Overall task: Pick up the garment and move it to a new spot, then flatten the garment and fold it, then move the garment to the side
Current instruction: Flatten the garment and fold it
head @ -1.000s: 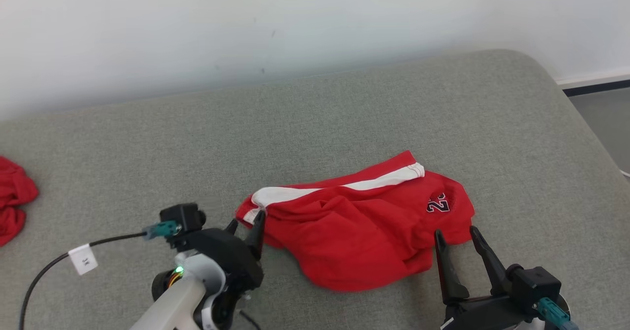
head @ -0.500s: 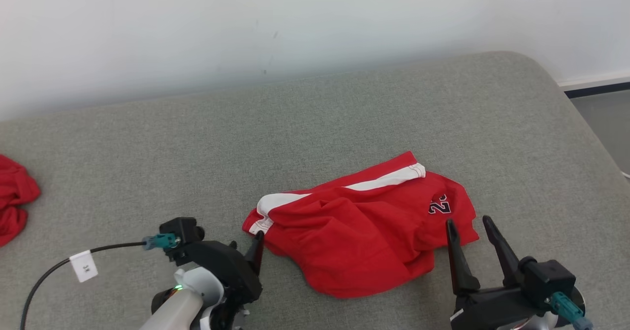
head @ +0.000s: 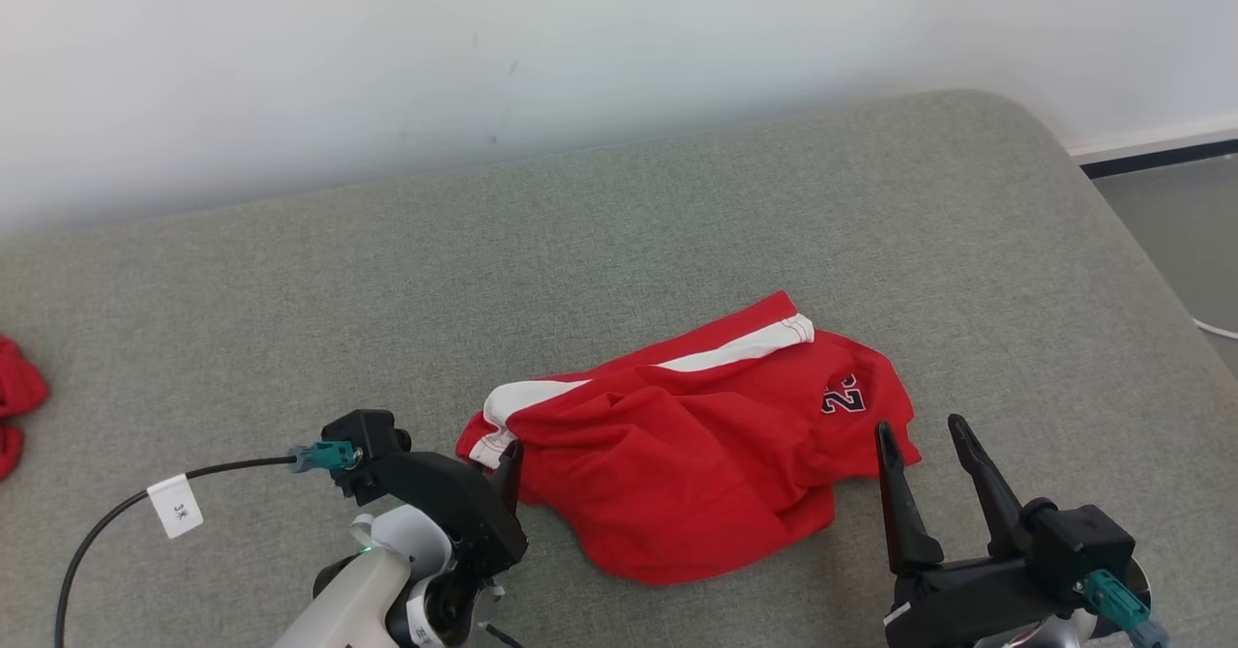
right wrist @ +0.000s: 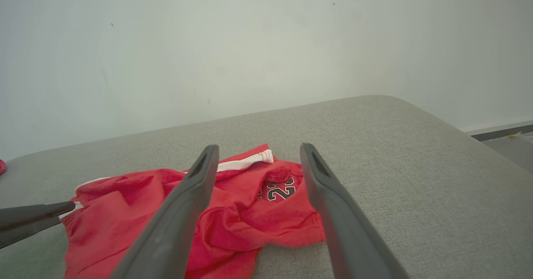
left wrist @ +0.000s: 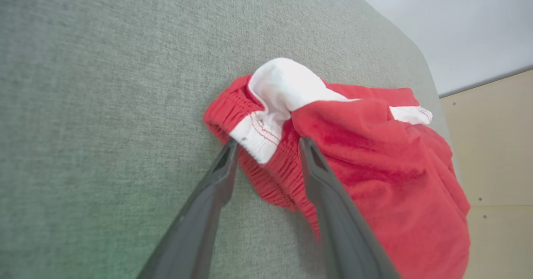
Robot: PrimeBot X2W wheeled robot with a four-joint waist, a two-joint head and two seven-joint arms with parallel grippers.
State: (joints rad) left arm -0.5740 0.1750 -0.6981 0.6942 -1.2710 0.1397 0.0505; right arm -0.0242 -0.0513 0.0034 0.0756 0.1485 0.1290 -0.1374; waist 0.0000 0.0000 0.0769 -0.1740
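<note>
A grey padded surface (head: pixel 290 280) lies under the crumpled red shorts (head: pixel 677 474), whose white side stripe faces up. The right gripper (head: pixel 917 427) stands spread wide just beside the shorts' numbered hem. The left gripper (left wrist: pixel 267 142) has its jaws apart on either side of the shorts' waistband end, not clamped on it.

Head cam looks down on the red shorts (head: pixel 696 474). Both wrist cams sit low and close, sharing them.
</note>
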